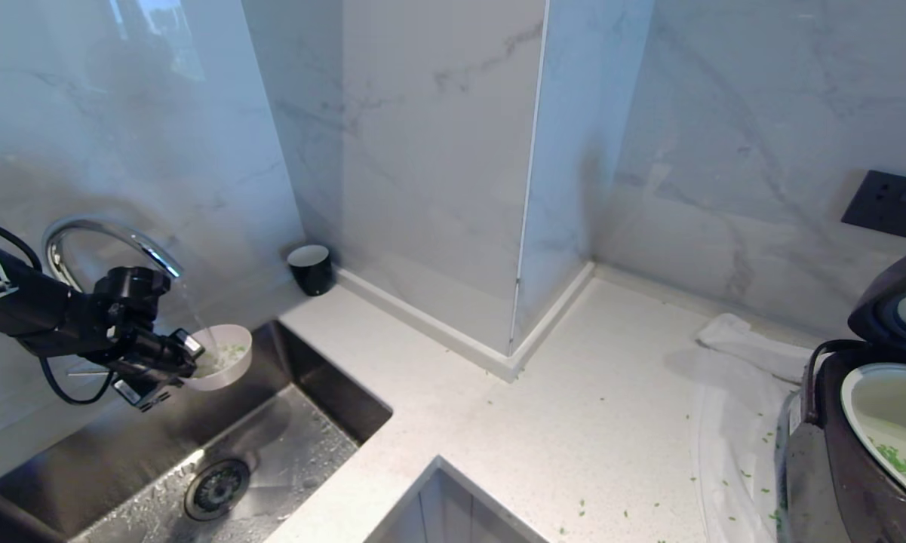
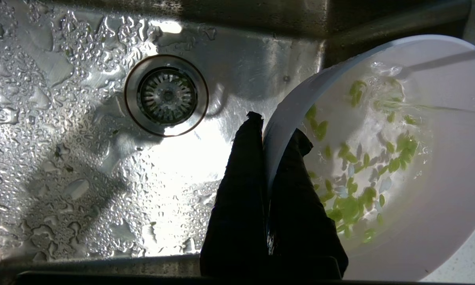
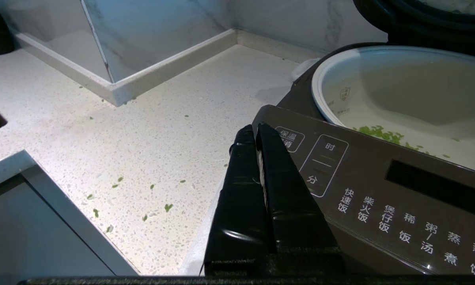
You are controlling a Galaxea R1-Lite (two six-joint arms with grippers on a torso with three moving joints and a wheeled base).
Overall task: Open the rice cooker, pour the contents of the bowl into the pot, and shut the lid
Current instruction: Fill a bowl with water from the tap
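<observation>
The left gripper (image 2: 275,136) pinches the bowl (image 2: 431,221) by its rim over the sink (image 2: 83,166), under the running tap (image 1: 109,237). Wet and filling, it looks slippery and heavier; a rim grip may tip.

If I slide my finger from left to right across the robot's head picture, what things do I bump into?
Left gripper → bowl → black cup → white cloth → rice cooker.

Pale pink bowl (image 1: 224,357) with green bits (image 2: 352,174), seemingly wet, over sink; cooker (image 1: 860,445) lid (image 1: 901,302) raised.
</observation>
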